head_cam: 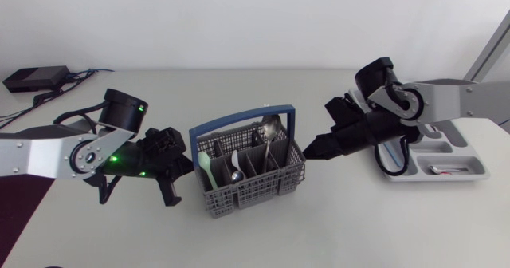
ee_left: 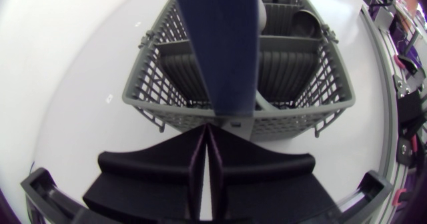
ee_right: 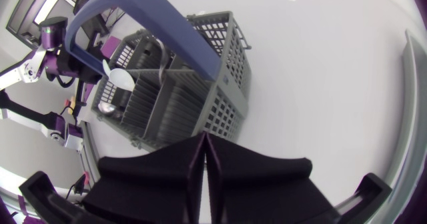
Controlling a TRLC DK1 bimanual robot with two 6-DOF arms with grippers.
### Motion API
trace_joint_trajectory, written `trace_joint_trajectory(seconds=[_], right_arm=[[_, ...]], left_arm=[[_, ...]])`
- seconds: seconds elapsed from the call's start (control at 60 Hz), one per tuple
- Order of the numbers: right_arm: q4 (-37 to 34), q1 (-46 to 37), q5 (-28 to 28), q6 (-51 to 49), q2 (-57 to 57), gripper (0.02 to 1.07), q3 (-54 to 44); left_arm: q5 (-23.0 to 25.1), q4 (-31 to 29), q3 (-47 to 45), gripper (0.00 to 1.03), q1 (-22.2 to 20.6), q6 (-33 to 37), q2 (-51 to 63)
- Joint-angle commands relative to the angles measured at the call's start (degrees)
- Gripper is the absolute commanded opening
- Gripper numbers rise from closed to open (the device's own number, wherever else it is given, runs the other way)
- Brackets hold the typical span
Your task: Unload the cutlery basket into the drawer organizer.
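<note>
Cutlery basket (head_cam: 255,193), grey lattice, blue handle (head_cam: 239,118), spoons (head_cam: 236,173) inside, left and right jaws closed, empty, flanking it

A blue arched plastic handle (head_cam: 235,120) spans the grey slatted basket (head_cam: 255,192), barring its middle from above. The left gripper (head_cam: 191,163) and right gripper (head_cam: 309,152) crowd its ends. The white tabletop (head_cam: 343,228) in front leaves room.

The head camera is looking down from above on the table (head_cam: 335,236). Each wrist camera is facing the basket (head_cam: 249,198) at close range, the left over the left gripper (ee_left: 207,129), the right from the opposite end over the right gripper (ee_right: 203,137). All three are sharing it.
</note>
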Motion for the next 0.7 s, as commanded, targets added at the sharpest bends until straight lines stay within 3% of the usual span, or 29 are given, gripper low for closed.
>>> trace_joint_trajectory(seconds=[0.0, 0.417, 0.683], right_arm=[[-0.1, 0.3, -1.5, -1.6, -2.0, 0.07, -2.2], [-0.5, -2.0, 0.1, -2.8, -6.6, 0.08, -6.3], [-0.2, 0.9, 1.8, -2.2, -5.4, 0.08, -5.5]], left_arm=[[1.3, 1.3, 3.5, 0.04, -1.2, 0.0, 2.9], [0.9, 1.3, 10.6, 0.04, -4.0, -1.7, 9.3], [0.7, 1.3, 12.1, 0.04, 0.0, -1.3, 10.8]])
